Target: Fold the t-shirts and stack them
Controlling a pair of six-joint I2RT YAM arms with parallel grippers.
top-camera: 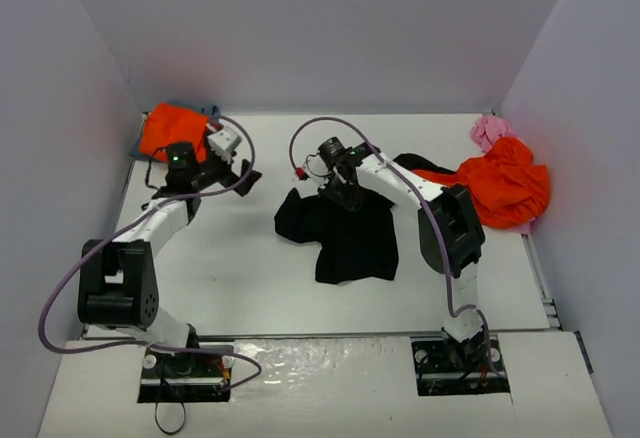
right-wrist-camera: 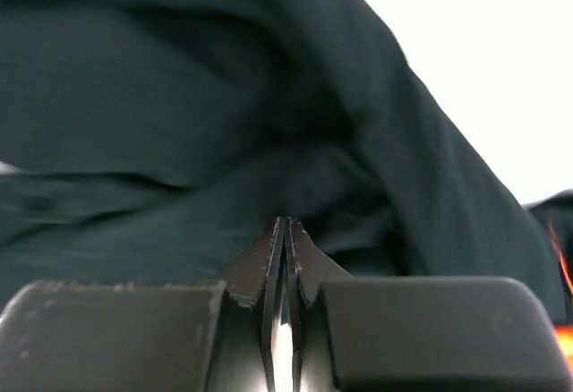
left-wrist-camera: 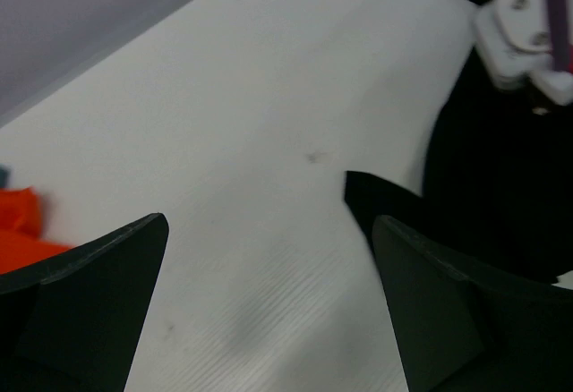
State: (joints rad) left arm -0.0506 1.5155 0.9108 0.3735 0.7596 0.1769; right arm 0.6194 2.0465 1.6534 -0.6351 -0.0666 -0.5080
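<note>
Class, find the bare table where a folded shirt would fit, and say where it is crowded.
Bare: the near-left stretch of table between the left arm and the black t-shirt. Crowded: the far right corner, with an orange shirt and a pink shirt.

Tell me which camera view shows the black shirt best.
The top external view: it alone shows most of the black shirt and its outline. The left wrist view catches only one part of it, at the right edge. The right wrist view is so close that it shows only dark folds.

No legible text or labels.
</note>
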